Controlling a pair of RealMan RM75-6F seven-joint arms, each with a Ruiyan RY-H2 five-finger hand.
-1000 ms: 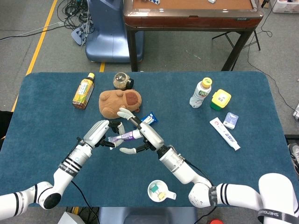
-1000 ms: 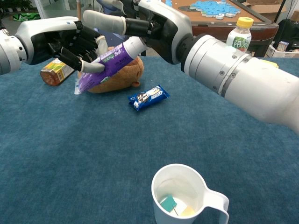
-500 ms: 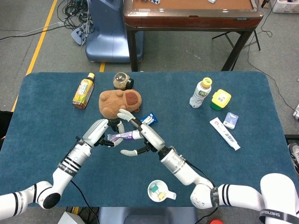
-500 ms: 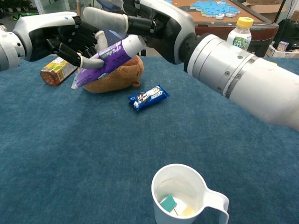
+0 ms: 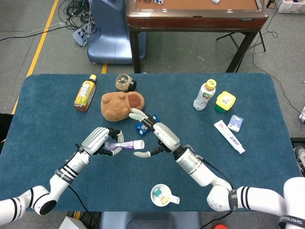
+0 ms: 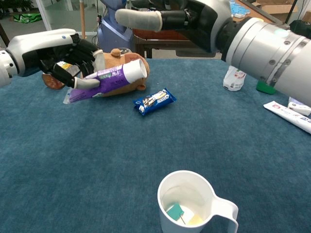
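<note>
Released by the right hand (image 5: 159, 136), now spread empty, the purple tube (image 6: 104, 80) stays gripped in the left hand (image 6: 68, 56).

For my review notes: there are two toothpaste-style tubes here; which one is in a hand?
The purple tube with the white cap, gripped by the left hand above the cloth. The white tube lies untouched on the table at the right.

A purple tube (image 6: 104, 79) with a white cap sits in the black-and-white left hand (image 6: 68, 53), above a deep blue felt tabletop (image 5: 47, 119). Behind it lie a tan and reddish-brown plush animal (image 5: 120, 103) and a blue snack wrapper (image 6: 154, 101) with white print. In front stands a white mug (image 6: 194, 204), and the right hand (image 5: 159, 136) is white and grey.
</note>
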